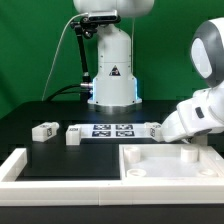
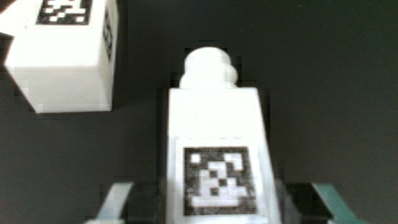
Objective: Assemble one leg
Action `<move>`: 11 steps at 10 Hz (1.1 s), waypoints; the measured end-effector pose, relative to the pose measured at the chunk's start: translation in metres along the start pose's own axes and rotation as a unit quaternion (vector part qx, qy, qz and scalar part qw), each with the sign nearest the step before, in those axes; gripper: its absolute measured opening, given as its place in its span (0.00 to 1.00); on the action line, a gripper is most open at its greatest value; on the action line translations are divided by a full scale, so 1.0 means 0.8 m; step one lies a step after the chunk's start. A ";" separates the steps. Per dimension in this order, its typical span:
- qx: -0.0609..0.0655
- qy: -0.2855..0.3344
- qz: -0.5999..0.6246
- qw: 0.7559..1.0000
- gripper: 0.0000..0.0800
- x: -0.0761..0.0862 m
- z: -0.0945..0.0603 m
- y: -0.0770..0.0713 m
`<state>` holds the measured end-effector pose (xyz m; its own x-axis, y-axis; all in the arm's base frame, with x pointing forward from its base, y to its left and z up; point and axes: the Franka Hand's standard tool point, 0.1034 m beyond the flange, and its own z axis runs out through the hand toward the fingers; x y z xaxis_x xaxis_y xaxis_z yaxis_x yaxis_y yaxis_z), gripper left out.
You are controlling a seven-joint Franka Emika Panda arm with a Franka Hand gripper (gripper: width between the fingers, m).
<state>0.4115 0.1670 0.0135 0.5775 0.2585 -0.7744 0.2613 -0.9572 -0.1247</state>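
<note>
In the wrist view a white leg (image 2: 217, 130) lies on the black table between my fingers, with a round peg at its far end and a code tag on its top face. My gripper (image 2: 221, 205) is closed on the leg. Both fingers (image 2: 118, 200) press against the leg's sides. A second leg (image 2: 68, 55) lies just beyond it. In the exterior view my gripper (image 1: 188, 150) is low at the right, by the far edge of the panel, and hides the leg between its fingers. The second leg (image 1: 150, 128) lies beside it.
Two more legs (image 1: 44, 131) (image 1: 74, 134) lie to the exterior view's left of the marker board (image 1: 112, 130). The large white panel with raised rim (image 1: 170, 172) is at the front right. A white rail (image 1: 14, 166) runs along the front left. The robot base (image 1: 112, 75) stands behind.
</note>
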 end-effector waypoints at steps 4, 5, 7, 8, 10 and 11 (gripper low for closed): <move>0.004 -0.037 -0.004 0.999 0.36 -0.060 -0.042 0.005; 0.004 -0.011 -0.004 1.000 0.36 -0.048 -0.040 0.004; 0.003 0.015 -0.003 1.000 0.36 -0.039 -0.043 0.004; 0.000 0.084 0.001 0.997 0.36 -0.029 -0.051 0.007; -0.010 0.182 -0.005 0.983 0.36 -0.030 -0.057 0.016; -0.014 0.217 -0.018 0.976 0.36 -0.032 -0.070 0.036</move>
<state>0.4472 0.1400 0.0646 0.8385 0.3295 -0.4341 0.3060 -0.9437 -0.1253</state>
